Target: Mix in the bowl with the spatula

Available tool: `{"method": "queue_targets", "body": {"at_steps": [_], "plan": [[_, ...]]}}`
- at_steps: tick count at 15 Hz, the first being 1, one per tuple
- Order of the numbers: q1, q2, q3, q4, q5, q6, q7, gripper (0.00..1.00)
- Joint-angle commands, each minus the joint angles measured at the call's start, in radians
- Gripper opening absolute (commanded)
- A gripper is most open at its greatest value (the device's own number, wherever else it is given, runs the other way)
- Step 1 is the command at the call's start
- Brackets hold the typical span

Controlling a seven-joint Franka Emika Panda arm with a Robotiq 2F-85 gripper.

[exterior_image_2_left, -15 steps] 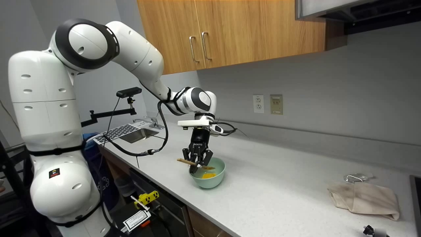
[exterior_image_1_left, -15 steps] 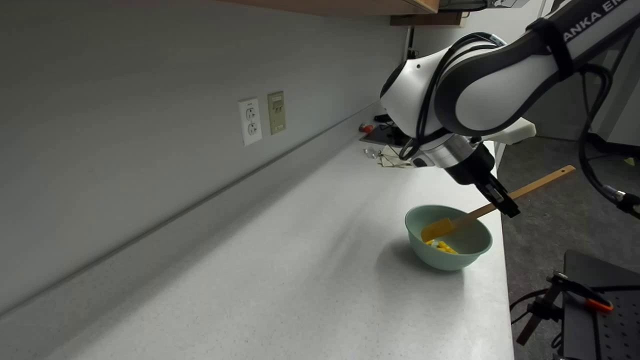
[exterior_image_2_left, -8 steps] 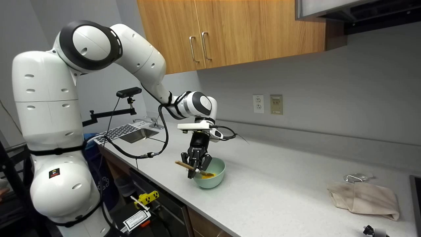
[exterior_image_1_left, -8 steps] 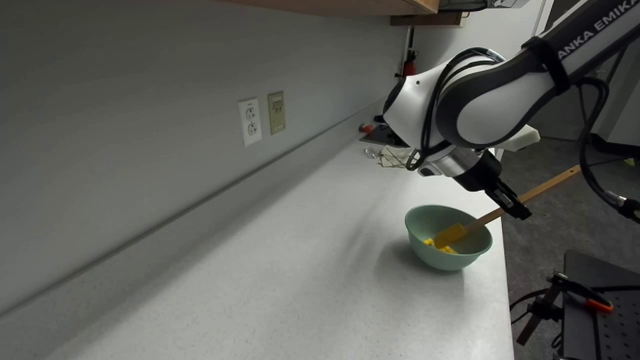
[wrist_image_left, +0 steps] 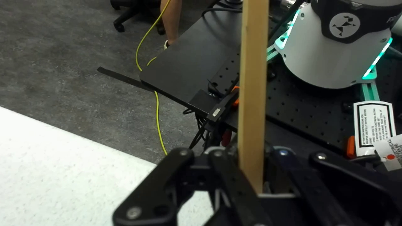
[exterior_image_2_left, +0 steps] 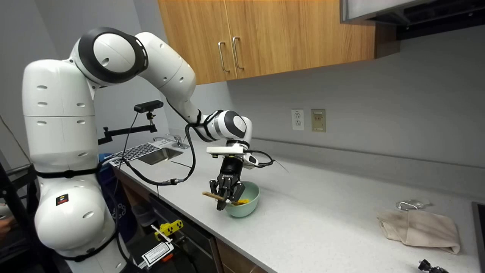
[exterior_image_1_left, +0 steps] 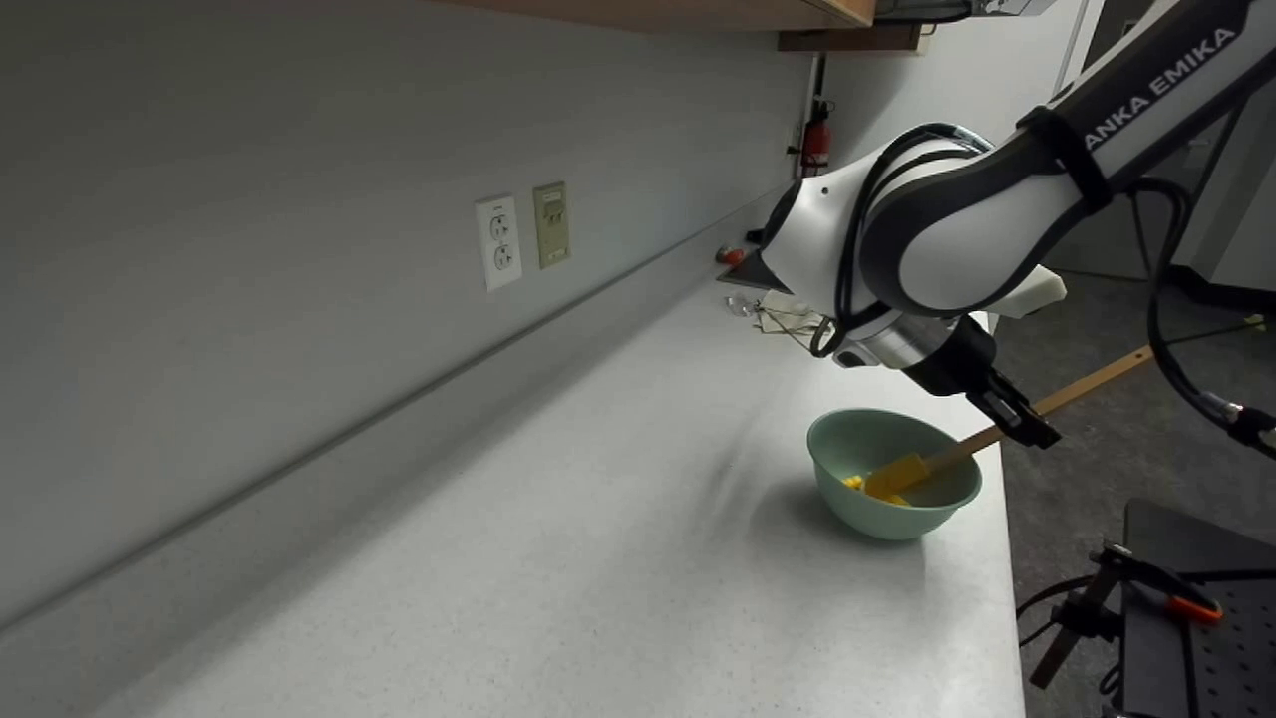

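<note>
"Gripper (exterior_image_1_left: 1040, 435) status, please?"

"I have its fingers drawn in on the handle of the spatula (exterior_image_1_left: 969, 449), as close together as the wood lets them come. In my wrist view that pale handle runs straight up between them."

"Any maker's name on it?"

"In an exterior view I see pale lettering on the gripper, too small for me to read."

"And the bowl (exterior_image_1_left: 882, 521)?"

"Upright on the counter (exterior_image_1_left: 498, 558), near its edge. I've got the spatula's yellow head tilted down inside it, beside some yellow pieces (exterior_image_1_left: 854, 482). Whether the head touches the bottom, I cannot tell."

"Anything readable farther back?"

"On the forearm (exterior_image_1_left: 1146, 100) I read 'ANKA EMIKA', starting right at a black strap (exterior_image_1_left: 1067, 150). By the robot base (wrist_image_left: 333, 56), with its round badge (wrist_image_left: 344, 25), a white label (wrist_image_left: 373, 125) says 'ATTENTION' and 'FULLY EXTEND BEFORE'; the rest blurs on me."

"Beyond that?"

"A folded cloth (exterior_image_2_left: 418, 229), well apart from the bowl. Then an outlet (exterior_image_2_left: 298, 119) and a tan plate (exterior_image_2_left: 318, 120) side by side on the wall (exterior_image_2_left: 360, 102), their markings too small for me. Farthest, a red fire extinguisher (exterior_image_1_left: 816, 140)."
</note>
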Motion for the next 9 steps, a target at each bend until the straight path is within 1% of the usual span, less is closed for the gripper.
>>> {"method": "queue_targets", "body": {"at_steps": [1,5,9], "plan": [[-0.012,0.012,0.004,0.018,-0.001,0.011,-0.033,0.02],[-0.013,-0.009,0.009,0.018,0.006,0.044,-0.058,0.02],[-0.007,-0.027,0.014,0.016,-0.003,0.042,-0.078,0.02]]}}
